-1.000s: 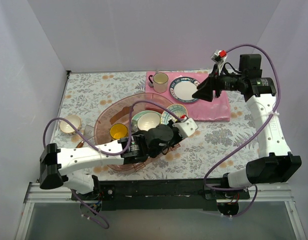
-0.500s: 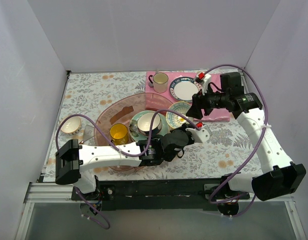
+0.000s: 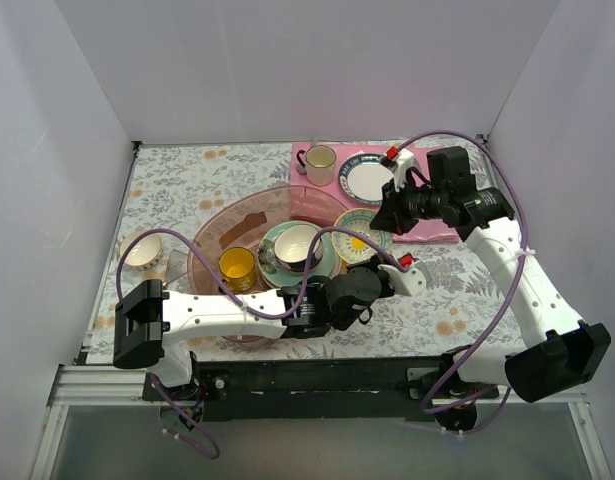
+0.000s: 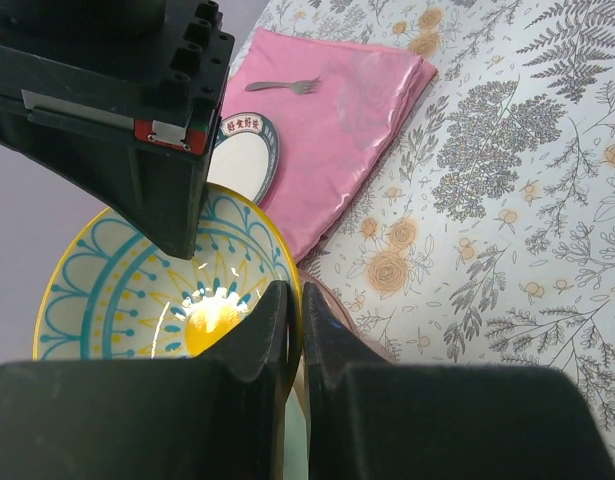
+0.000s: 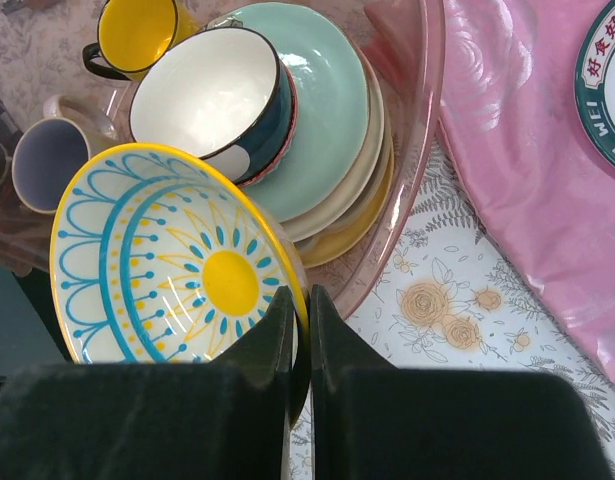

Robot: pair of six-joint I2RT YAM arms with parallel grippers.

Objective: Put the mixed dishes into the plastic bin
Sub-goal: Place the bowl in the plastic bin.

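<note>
The cream floral plate (image 3: 362, 228) (image 5: 167, 255) (image 4: 137, 290), yellow-rimmed with blue and yellow petals, hangs tilted over the right rim of the plastic bin (image 3: 212, 225) (image 5: 427, 150). My left gripper (image 3: 367, 258) (image 4: 295, 290) is shut on its rim. My right gripper (image 3: 385, 222) (image 5: 299, 295) is shut on the same rim from the other side. In the bin lie the mint-green plate (image 5: 327, 120) on stacked plates, the red-and-blue bowl (image 3: 297, 245) (image 5: 212, 100), the yellow mug (image 3: 235, 265) (image 5: 137, 30) and the grey mug (image 5: 47, 155).
On the pink cloth (image 3: 427, 215) (image 4: 327, 110) at the back right are a blue-rimmed white plate (image 3: 370, 180) (image 4: 249, 155), a cream mug (image 3: 320, 163) and a fork (image 4: 282, 87). Another cream cup (image 3: 139, 250) stands left of the bin.
My right gripper came down from above the cloth to the floral plate and shut on its rim. My left arm swung right, carrying the plate toward the bin's right edge.
</note>
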